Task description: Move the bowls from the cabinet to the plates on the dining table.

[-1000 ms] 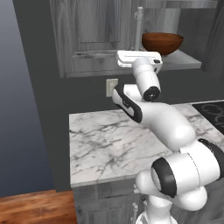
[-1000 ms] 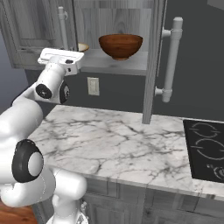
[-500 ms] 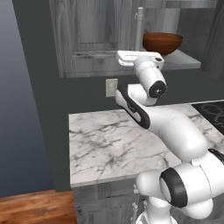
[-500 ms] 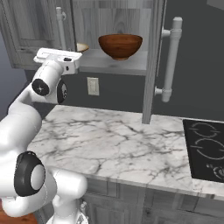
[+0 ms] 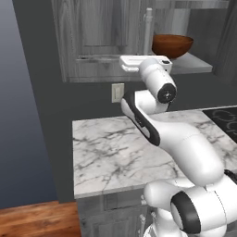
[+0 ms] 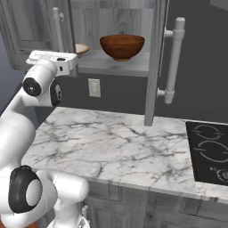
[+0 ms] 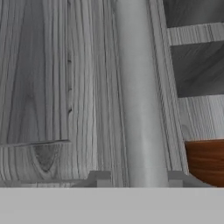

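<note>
Jaws widened, seemingly straddling handle (image 7: 140,96), bowl (image 5: 172,45) shelved

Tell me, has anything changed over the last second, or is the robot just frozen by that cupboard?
The arm has swung: in the left base view its elbow moved right, and in the right base view its upper arm leans further left. The gripper stays up at the cabinet, its fingertips either side of the silver door handle. The brown bowl and the beige bowl sit on the shelf as before.

Brown bowl (image 5: 172,45) on cabinet (image 5: 99,39) shelf.
</note>
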You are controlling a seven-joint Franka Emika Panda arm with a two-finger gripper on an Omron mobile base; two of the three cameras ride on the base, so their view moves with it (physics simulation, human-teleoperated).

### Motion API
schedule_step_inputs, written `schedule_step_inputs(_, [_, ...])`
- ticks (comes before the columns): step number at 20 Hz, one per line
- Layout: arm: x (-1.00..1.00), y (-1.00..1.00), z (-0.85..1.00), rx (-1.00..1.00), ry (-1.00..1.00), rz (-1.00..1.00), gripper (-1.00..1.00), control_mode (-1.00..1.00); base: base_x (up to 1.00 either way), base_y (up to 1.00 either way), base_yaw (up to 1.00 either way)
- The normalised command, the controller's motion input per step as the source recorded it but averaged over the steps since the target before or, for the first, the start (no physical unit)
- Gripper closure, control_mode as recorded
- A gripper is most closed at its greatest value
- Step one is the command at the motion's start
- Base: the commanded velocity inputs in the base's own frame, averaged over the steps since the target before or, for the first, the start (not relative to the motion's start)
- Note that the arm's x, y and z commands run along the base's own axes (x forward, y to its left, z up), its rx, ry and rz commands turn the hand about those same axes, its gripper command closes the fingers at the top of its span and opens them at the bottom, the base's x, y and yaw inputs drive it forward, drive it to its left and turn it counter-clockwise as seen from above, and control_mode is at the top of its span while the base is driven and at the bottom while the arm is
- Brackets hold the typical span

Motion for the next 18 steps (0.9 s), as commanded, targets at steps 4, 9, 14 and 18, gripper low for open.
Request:
schedule_step_inputs(4, [-0.27,0.62,-0.1,-0.02,0.08,0.0,1.0,-1.0,0.0,0.0,0.0])
schedule_step_inputs(9, [-0.28,0.62,-0.14,-0.01,0.1,0.0,1.0,-1.0,0.0,0.0,0.0])
schedule_step_inputs(14, [-0.26,0.59,-0.14,0.0,0.11,0.0,1.0,-1.0,0.0,0.0,0.0])
schedule_step_inputs(18, [-0.25,0.6,-0.15,0.0,0.11,0.0,1.0,-1.0,0.0,0.0,0.0])
